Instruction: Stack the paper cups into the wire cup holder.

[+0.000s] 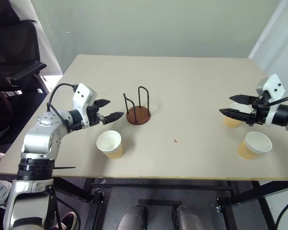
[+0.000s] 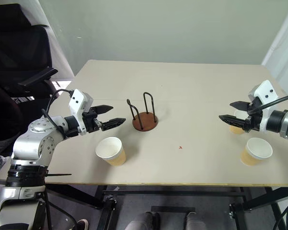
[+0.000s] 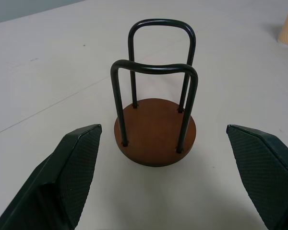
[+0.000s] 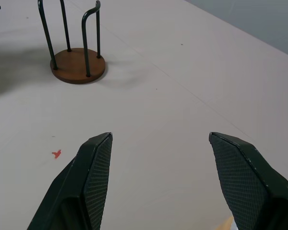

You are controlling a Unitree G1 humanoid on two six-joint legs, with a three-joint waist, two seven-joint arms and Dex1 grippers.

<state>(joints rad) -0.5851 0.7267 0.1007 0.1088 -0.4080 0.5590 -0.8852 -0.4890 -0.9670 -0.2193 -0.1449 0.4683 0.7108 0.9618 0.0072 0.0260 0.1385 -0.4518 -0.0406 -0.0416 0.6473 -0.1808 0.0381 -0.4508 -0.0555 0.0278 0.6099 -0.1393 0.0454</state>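
Left claw gapes wide, right claw part open, both empty. Holder (image 1: 138, 115) mid-worktop, 0 cups in. Risk: left claw sits near holder; a sweep toward front-edge cup (image 1: 110, 144) could topple it.

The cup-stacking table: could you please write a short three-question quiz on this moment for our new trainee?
1. True or false: a paper cup already sits in the wire cup holder.
2. How many paper cups stand on the table? A) one B) two C) three
3. Fill in: both the left gripper and the right gripper are ____.

Key:
1. False. The holder is empty.
2. C. One cup stands in front of the left gripper, a second cup sits behind the right gripper's fingers, and a third cup stands near the front edge on the right.
3. Open, holding nothing.
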